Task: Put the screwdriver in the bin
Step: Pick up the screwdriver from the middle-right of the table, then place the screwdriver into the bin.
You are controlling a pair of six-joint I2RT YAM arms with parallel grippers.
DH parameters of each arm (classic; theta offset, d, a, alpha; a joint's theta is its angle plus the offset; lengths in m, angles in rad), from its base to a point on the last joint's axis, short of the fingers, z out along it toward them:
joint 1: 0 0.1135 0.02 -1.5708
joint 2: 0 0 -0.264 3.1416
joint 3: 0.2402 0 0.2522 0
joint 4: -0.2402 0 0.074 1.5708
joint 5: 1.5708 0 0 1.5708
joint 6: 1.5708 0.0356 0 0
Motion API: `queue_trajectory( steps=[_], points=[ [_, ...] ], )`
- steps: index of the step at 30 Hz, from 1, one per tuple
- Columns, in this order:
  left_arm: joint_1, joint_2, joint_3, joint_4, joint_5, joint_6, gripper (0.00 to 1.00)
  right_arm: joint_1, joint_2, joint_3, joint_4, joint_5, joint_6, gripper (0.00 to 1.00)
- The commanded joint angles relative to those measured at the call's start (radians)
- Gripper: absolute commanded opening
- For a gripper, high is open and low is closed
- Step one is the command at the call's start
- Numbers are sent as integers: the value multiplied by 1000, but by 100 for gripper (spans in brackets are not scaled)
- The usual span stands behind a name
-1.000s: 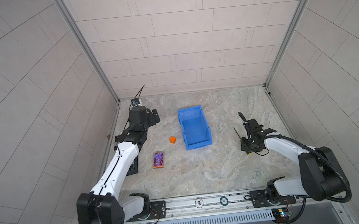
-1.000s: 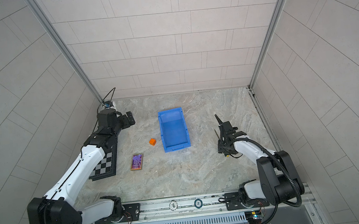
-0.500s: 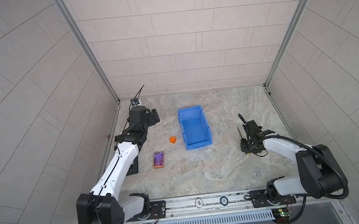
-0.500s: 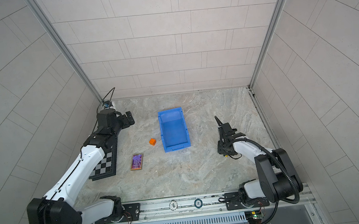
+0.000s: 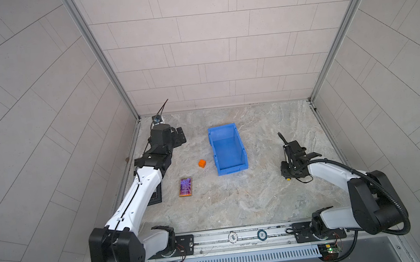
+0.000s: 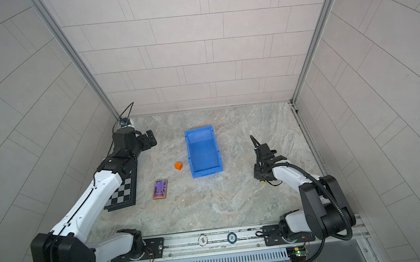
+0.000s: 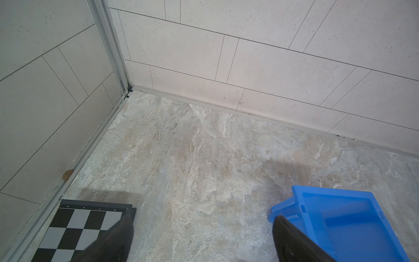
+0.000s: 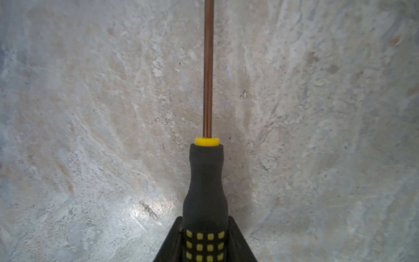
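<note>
Black-and-yellow handle clamped: the right arm has its grip

Jaws that stood apart a second ago have come together, and the right gripper (image 8: 205, 240) is now pinched onto the screwdriver (image 8: 205, 181), with 2 dark fingers flanking the dotted part of the handle. That looks like the grasp made, so I'd call lift and carry next. The tool seems to lie flat on the marbled tabletop (image 5: 236, 200), not yet raised, well apart from the blue bin (image 5: 233, 170) on the robot's right side. It's a slim thing: a black grip with rows of yellow squares, a yellow collar, then a long thin brownish shaft running straight away from the wrist, with the tip out of the wrist view. The bin sits empty. The left gripper (image 7: 204, 220) hangs spread wide near the bin, holding nothing
</note>
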Motion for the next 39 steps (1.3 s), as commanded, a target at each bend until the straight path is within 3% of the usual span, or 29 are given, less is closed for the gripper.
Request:
queue_trajectory(
  steps=[1,8,14,19,29,39],
  points=[
    [2,-23,9,-10,-20,13,100,9,-27,-6,-14,25,15,30],
    [2,-12,17,-19,-4,4,100,25,-96,5,-14,-8,-2,28],
    [2,-21,11,-12,-15,6,100,104,-114,168,-54,22,-21,28],
    [24,-17,18,-7,54,-38,100,221,-4,418,-124,84,-45,28],
    [49,10,38,-32,83,-47,99,460,320,821,-113,101,-39,28],
    [53,22,56,-46,122,-56,100,536,464,858,-95,82,-18,28]
  ],
)
